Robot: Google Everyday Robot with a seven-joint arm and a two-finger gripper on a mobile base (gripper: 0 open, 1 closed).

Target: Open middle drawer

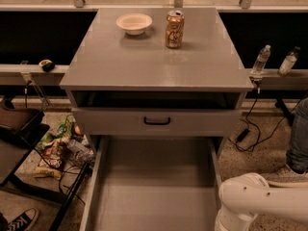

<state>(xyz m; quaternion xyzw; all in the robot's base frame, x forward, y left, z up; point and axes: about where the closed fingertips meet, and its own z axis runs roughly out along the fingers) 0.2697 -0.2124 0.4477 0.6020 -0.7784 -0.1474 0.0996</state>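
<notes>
Bowl [134,23] and can [174,29] atop cabinet [154,66]

- The bowl [134,23] sat on the cabinet top [154,61], left of the can [174,29].
- The top drawer [110,121] sat under that top.
- The middle drawer [154,191] stood pulled out below and before it.
- The robot arm [260,203] lay right of this drawer; the gripper was out of view.

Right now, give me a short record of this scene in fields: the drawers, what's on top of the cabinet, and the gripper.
middle drawer: pulled far out, plain grey inside, visible part bare, front out of frame
upper drawer: grey front with black handle, set far back from the middle one
cabinet top: bowl and upright can, apart
gripper: not in view
arm: white, lower right, beside the open drawer
</notes>
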